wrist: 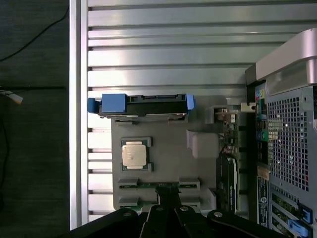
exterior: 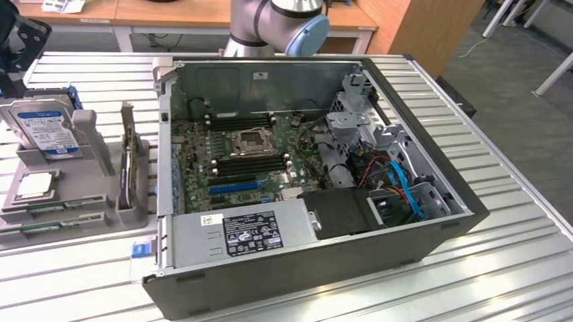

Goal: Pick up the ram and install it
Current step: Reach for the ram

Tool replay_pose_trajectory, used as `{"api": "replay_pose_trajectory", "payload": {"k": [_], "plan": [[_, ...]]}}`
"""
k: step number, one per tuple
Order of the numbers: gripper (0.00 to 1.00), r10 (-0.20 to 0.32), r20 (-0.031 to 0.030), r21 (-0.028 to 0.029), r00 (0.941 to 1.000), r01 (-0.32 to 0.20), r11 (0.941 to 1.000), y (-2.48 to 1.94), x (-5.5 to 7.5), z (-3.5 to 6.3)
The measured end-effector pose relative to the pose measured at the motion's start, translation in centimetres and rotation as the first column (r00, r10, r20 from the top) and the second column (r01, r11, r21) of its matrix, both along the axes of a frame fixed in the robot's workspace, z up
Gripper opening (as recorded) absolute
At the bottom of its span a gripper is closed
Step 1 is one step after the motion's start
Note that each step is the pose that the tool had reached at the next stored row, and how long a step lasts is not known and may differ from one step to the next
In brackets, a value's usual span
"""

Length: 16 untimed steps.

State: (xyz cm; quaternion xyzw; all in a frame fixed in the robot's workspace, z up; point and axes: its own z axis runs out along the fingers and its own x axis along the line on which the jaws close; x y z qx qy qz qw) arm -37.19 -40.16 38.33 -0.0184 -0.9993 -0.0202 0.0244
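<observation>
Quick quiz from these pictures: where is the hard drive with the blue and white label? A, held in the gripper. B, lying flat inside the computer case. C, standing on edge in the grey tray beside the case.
C: the hard drive stands on edge in the grey tray, outside the open computer case, at the exterior view's left.

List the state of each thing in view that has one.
Case: on its side, open.
Hard drive: upright in the holder.
Processor: flat in the holder.
Ram: flat in the holder, not picked up.
Gripper: shut, over the ram.
</observation>
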Motion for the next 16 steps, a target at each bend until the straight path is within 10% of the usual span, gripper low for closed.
{"api": "replay_pose_trajectory", "payload": {"k": [16], "plan": [[0.1, 0.0, 0.0, -0.0003, 1.0, 0.0, 1.0, -2.02, 0.0, 0.0]]}}
